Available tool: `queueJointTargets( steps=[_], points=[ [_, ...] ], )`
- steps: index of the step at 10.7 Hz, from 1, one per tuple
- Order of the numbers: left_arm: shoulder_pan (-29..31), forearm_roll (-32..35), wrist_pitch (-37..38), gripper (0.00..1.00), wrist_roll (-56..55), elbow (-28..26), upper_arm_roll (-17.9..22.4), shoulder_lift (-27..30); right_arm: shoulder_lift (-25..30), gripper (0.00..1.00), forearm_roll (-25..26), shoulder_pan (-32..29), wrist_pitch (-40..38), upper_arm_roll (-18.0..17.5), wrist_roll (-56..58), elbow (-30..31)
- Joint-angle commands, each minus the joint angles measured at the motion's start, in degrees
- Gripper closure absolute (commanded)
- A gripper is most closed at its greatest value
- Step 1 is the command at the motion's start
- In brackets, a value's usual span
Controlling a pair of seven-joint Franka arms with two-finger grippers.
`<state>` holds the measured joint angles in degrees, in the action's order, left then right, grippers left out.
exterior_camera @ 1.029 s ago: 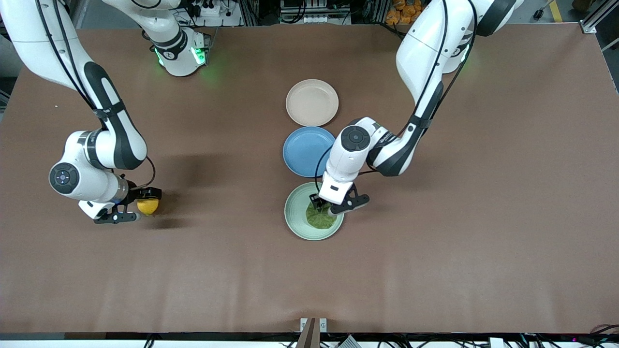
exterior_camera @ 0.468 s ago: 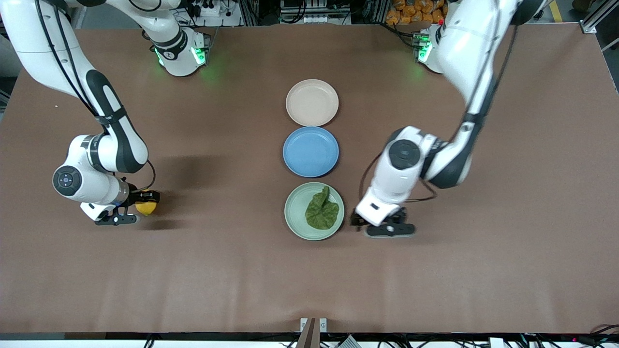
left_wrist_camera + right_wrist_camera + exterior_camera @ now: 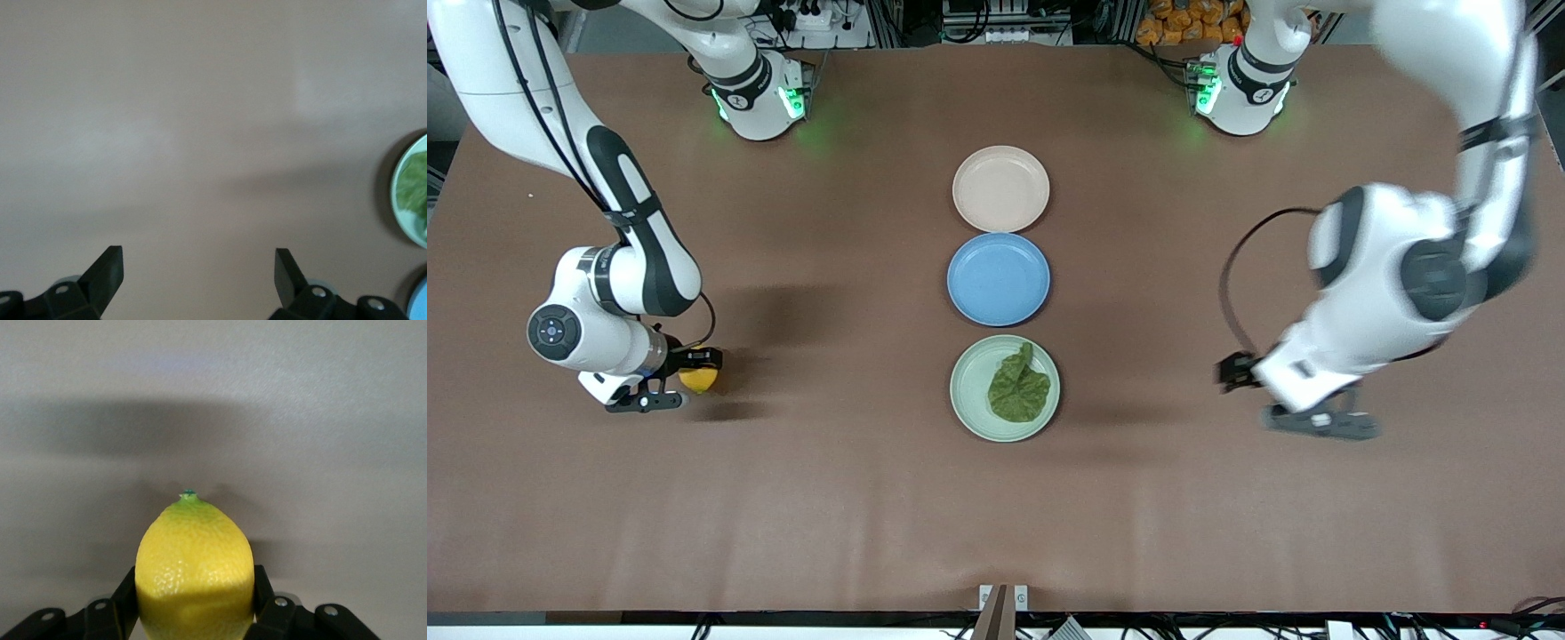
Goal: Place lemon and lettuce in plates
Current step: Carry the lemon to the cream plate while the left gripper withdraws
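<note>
The lettuce point(image 3: 1017, 392) lies in the mint green plate point(image 3: 966, 391), the plate nearest the front camera. The beige-pink plate point(image 3: 1000, 188) is empty. My right gripper point(image 3: 680, 384) is shut on the lemon point(image 3: 698, 380), low over the table toward the right arm's end. In the right wrist view the lemon point(image 3: 195, 560) fills the gripper point(image 3: 195, 583). My left gripper point(image 3: 1273, 397) is open and empty over bare table toward the left arm's end. The left wrist view shows its gripper point(image 3: 199, 267) spread wide, with the mint plate point(image 3: 400, 200) and lettuce point(image 3: 417, 190) at the edge.
A blue plate point(image 3: 998, 278) sits empty between the beige-pink and mint green plates, and its edge shows in the left wrist view point(image 3: 420, 303). The three plates form a line down the table's middle. Brown table point(image 3: 827, 498) spreads on both sides.
My left gripper let go of the lettuce in the mint green plate and swung away toward the left arm's end. My right gripper has come down a little and closed on the lemon.
</note>
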<state>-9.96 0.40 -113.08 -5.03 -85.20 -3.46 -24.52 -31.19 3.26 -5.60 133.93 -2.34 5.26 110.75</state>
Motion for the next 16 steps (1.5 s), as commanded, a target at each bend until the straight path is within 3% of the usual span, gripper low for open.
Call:
queueJointTargets(
  steps=[1,4,7,8,10,11,16],
  points=[
    [3.5,-1.3,9.3,0.0,1.5,-2.0,-1.0,7.4,7.5,1.0,0.9,-0.3,-0.5,-0.8,-0.2,6.9],
    [4.9,-1.3,14.8,0.0,1.6,-2.0,-0.5,12.4,17.0,1.0,0.3,1.5,-0.3,-1.0,-0.4,15.2],
    [6.8,-1.3,18.6,0.0,1.4,-2.3,-0.6,15.3,22.2,1.0,0.2,7.9,-3.0,-1.5,-8.7,18.3],
    [6.8,-1.3,20.1,0.0,1.1,-2.3,-0.6,16.7,23.3,1.0,-1.0,10.8,-5.3,-1.9,-11.8,18.3],
    [7.3,-1.3,22.5,0.0,0.9,-2.3,-0.5,19.0,25.1,1.0,-9.4,17.6,-8.6,-1.9,-14.1,17.8],
    [7.8,-1.4,22.9,0.0,0.9,-2.3,-0.6,19.1,25.3,1.0,-11.0,20.3,-8.7,-2.0,-16.4,17.7],
    [9.2,-2.2,22.9,0.0,1.4,-2.0,-0.5,19.1,25.1,1.0,-13.1,37.7,-8.2,-2.0,-36.6,15.8]
  ],
)
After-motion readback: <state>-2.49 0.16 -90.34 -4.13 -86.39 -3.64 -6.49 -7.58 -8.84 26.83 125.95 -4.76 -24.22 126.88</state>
